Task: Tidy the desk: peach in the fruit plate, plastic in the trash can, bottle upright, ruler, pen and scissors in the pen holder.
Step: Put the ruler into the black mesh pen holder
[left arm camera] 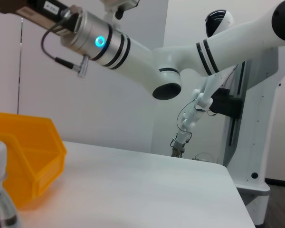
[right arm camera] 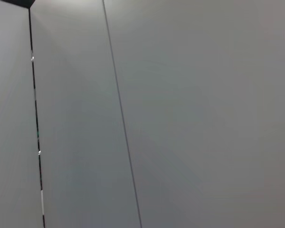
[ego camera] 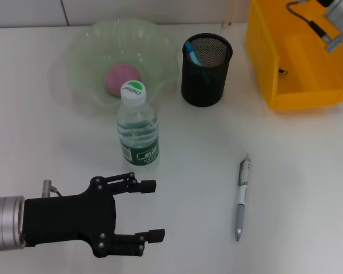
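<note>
Head view: left gripper (ego camera: pixel 151 209) at lower left, jaws apart, empty, just below the upright bottle (ego camera: pixel 137 127). Peach (ego camera: pixel 123 79) lies in the fruit plate (ego camera: pixel 83 57); pen (ego camera: pixel 242 197) lies on open desk (ego camera: pixel 308 171) at lower right. Pen holder (ego camera: pixel 205 77) stands beside the trash can (ego camera: pixel 297 68).
Left wrist view: right arm (left arm camera: pixel 133 50) hangs above the bin.
Right wrist view: only blank wall; right jaws cannot be judged.

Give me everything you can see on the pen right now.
The pen is a slim silver-grey click pen with a clip and a darker grip section. It lies flat on the white desk, nearly lengthwise away from the robot, alone: nothing touches it. It is to the right of the upright bottle and nearer than the pen holder.
</note>
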Controlling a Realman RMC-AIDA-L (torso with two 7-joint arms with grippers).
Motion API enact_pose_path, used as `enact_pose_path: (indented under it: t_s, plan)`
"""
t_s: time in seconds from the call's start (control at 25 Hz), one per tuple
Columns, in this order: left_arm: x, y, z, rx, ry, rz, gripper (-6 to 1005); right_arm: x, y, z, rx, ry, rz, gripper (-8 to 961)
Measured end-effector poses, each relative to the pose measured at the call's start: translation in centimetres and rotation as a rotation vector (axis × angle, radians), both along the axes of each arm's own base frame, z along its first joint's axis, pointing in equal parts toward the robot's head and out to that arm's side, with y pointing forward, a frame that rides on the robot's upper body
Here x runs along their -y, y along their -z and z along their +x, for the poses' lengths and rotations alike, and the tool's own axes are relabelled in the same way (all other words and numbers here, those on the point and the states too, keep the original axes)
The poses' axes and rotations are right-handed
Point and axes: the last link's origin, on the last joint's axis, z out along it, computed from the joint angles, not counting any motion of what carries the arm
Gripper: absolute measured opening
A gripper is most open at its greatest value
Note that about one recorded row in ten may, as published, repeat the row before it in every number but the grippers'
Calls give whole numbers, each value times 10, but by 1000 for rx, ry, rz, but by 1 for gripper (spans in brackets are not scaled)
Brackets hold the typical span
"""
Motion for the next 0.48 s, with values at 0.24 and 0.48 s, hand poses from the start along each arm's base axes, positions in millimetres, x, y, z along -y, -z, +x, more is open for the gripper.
enact_pose_path:
  t_s: [0.24,0.48]
  plan:
    - [-2,4,4,-11,22,-15,812,-6,25,-3,80,12,2,391]
    - [-3,12,7,-39,48,-44,812,-14,35,1,149,67,15,393]
